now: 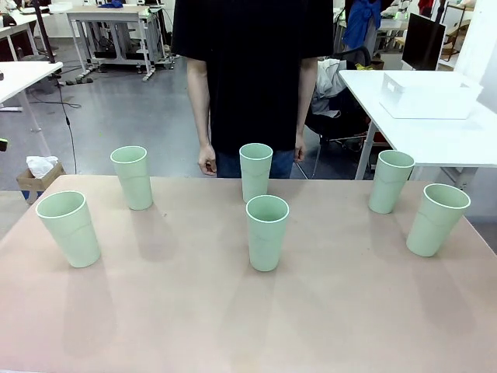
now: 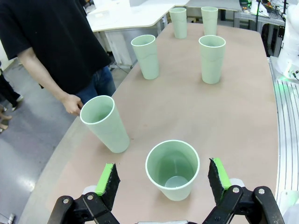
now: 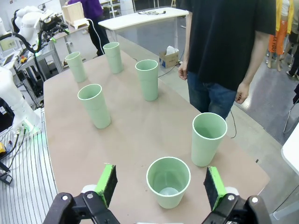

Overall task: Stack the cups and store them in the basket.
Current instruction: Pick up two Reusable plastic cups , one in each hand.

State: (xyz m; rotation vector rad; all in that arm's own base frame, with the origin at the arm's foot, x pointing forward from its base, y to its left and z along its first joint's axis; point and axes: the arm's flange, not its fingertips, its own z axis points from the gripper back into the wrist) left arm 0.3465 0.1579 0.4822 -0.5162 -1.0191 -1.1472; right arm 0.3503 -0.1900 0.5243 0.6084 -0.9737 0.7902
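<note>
Cups (image 1: 267, 231), six in all, stand upright and single on the bench (image 1: 178, 311), none nested. A person (image 1: 252, 70) in a black shirt stands at the far edge. The basket (image 1: 429, 95) sits off the bench, on a white side table (image 1: 435, 140) past the far right corner.

Two cups stand by the left edge, one near the far left corner and one nearer the robot. Two stand mid-bench, one behind the other, and two stand by the right edge.

The left end effector (image 2: 162, 163) is released. Its green pads (image 2: 105, 179) are spread wide to either side of the nearer left-edge cup (image 2: 173, 169), apparently from above and touching nothing. The right end effector (image 3: 160, 167) is likewise released, framing the nearer right-edge cup (image 3: 168, 181).
</note>
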